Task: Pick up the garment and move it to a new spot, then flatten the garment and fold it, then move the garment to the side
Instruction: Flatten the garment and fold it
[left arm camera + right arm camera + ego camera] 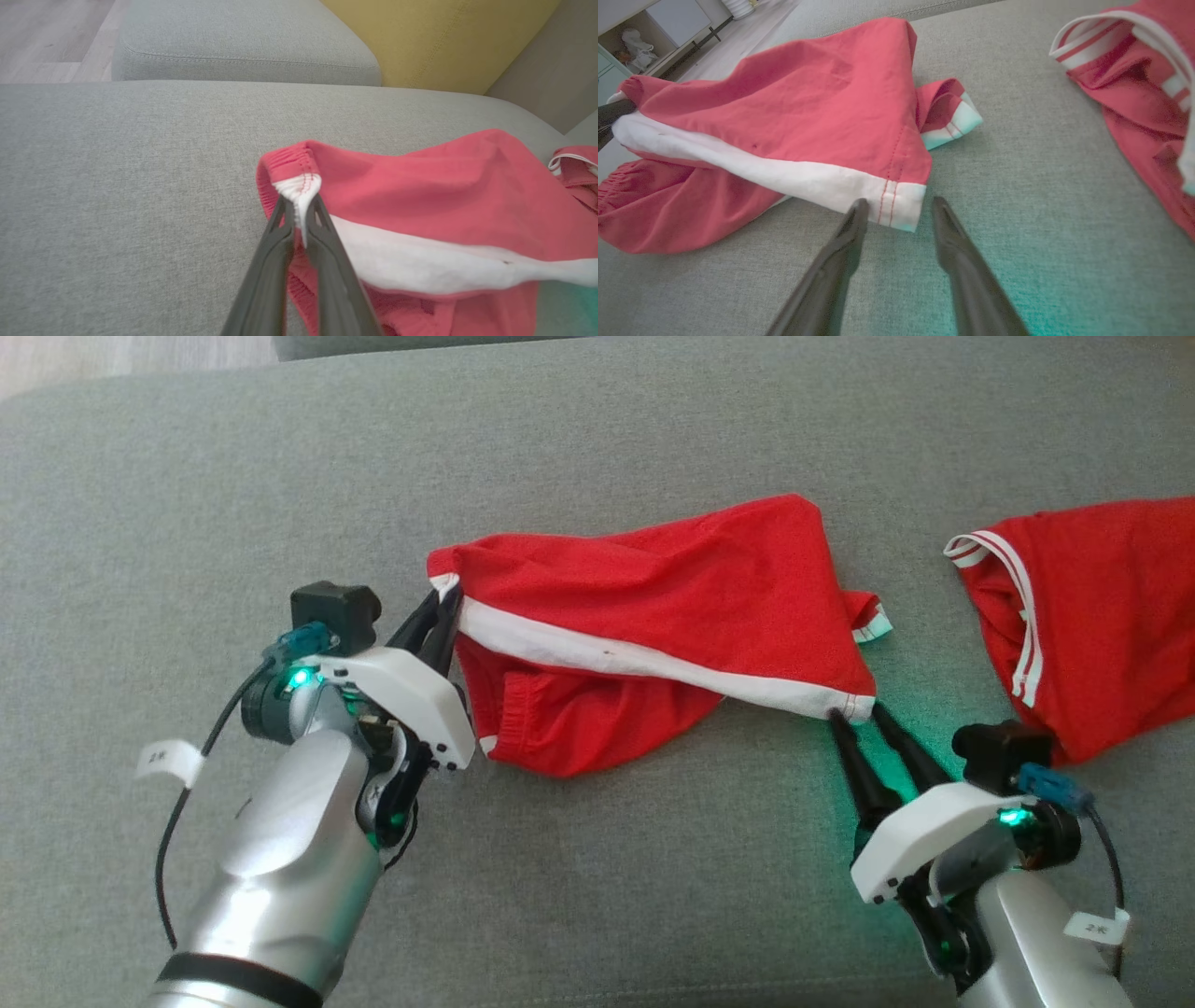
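Left tool (301, 205) is clenched on the white waistband corner of the shorts (653, 588). Right tool (900, 205) is released, jaws straddling the hem corner. The shorts lie rumpled mid-sofa (187, 504). Pickup is in hand: the right should close next, then both lift. The right wrist view shows the uncaught hem, the left the pinch.

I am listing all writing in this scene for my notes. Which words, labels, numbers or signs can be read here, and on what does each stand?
White tag on the left arm's cable: two small dark marks, too blurred to read.
White tag on the right arm's cable: similar marks, too blurred to read.
Red shorts and other red garment: no print or label visible.
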Tool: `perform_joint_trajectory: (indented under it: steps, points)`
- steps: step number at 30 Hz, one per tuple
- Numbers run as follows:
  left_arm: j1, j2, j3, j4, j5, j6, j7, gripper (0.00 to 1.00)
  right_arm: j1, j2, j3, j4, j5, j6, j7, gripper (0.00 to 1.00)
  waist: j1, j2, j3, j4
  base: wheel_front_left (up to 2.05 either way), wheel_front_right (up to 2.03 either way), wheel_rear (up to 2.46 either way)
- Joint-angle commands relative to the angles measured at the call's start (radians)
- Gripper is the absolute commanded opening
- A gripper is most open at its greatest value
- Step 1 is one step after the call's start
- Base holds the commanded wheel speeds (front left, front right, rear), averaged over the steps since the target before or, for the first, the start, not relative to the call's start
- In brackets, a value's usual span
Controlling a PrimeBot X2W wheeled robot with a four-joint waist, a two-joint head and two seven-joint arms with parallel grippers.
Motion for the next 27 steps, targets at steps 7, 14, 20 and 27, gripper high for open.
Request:
perform_joint_trajectory:
  steps: [7, 14, 20, 27]
  points:
    - [-0.049, 0.025, 0.027, -0.046, 0.007, -0.003, -0.055, 0.0, -0.052, -0.023, 0.012, -0.026, 0.036, 0.007, -0.047, 0.0, 0.0, 0.0, -0.005, 0.004, 0.0, 0.0, 0.0]
    - [-0.027, 0.065, 0.021, -0.165, 0.034, 0.019, -0.087, 0.0, -0.057, -0.06, -0.031, -0.143, 0.021, 0.007, -0.063, 0.0, 0.0, 0.0, -0.048, 0.003, 0.0, 0.0, 0.0]
    - [-0.019, 0.122, 0.005, -0.361, 0.07, 0.043, -0.042, 0.0, -0.098, -0.11, -0.082, -0.324, -0.013, 0.007, -0.031, 0.0, 0.0, 0.0, -0.102, 0.01, 0.0, 0.0, 0.0]
    - [-0.046, 0.191, 0.02, -0.591, 0.091, 0.075, 0.055, 0.0, -0.2, -0.15, -0.13, -0.505, -0.035, 0.007, 0.034, 0.0, 0.0, 0.0, -0.157, 0.018, 0.0, 0.0, 0.0]
